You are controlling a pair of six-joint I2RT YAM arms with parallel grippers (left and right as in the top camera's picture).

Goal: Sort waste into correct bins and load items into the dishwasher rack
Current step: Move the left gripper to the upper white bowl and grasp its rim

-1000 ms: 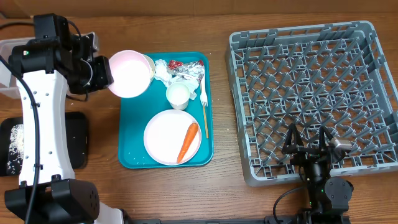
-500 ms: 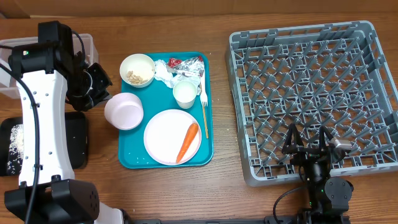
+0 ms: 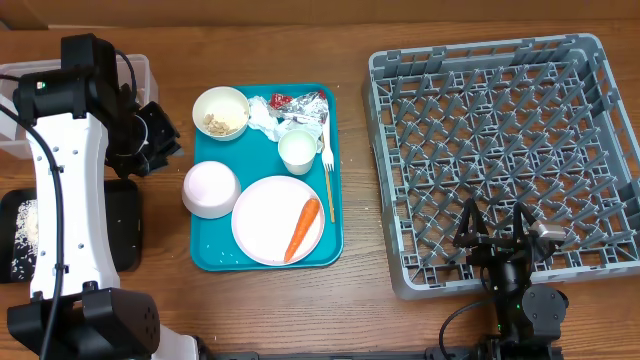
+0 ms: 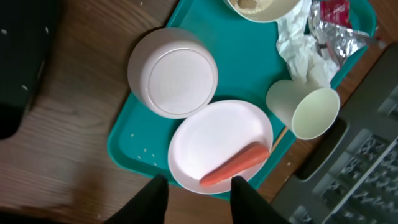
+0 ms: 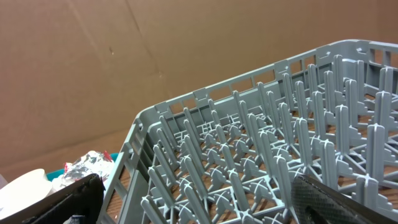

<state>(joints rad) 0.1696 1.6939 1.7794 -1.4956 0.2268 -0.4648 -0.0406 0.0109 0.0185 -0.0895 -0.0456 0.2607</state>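
White bowl (image 4: 173,73) beyond left gripper (image 4: 198,191)

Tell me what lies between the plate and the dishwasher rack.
Overhead view shows the yellow-handled fork along the right edge of the teal tray, then bare table up to the rack.

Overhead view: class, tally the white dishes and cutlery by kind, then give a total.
Small round white bowls: 2
Round white plate: 1
White cup: 1
Yellow-handled white fork: 1
Total: 5
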